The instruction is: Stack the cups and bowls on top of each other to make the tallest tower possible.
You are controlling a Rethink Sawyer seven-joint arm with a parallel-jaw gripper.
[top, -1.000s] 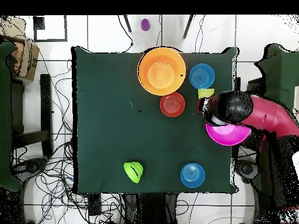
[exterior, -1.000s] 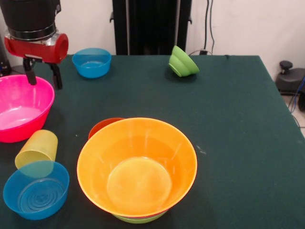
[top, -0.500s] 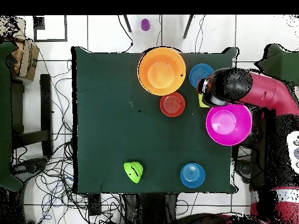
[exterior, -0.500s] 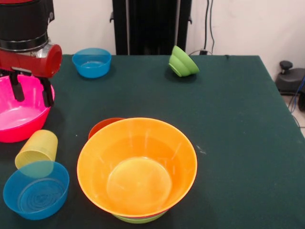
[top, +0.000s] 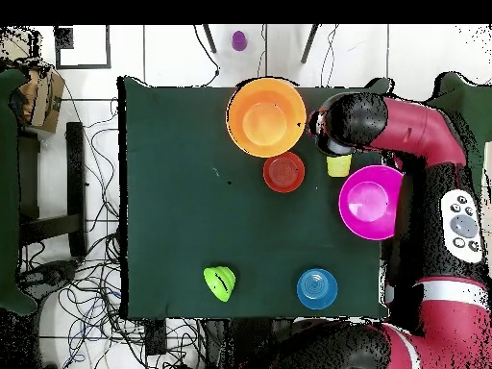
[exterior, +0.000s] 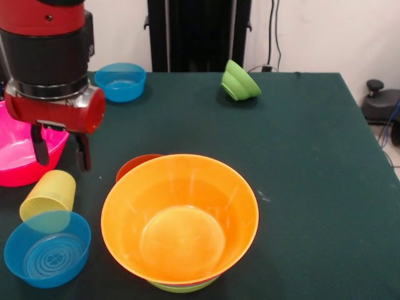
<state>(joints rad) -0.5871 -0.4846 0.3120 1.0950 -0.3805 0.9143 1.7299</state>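
Just below the gripper (exterior: 60, 153), whose two fingers (exterior: 83, 153) hang spread apart and empty, lies the yellow cup (exterior: 48, 195), on its side, slightly toward the left finger's side. To the fingers' right sits the orange bowl (exterior: 180, 219) topping the tower. The arm hangs vertical.
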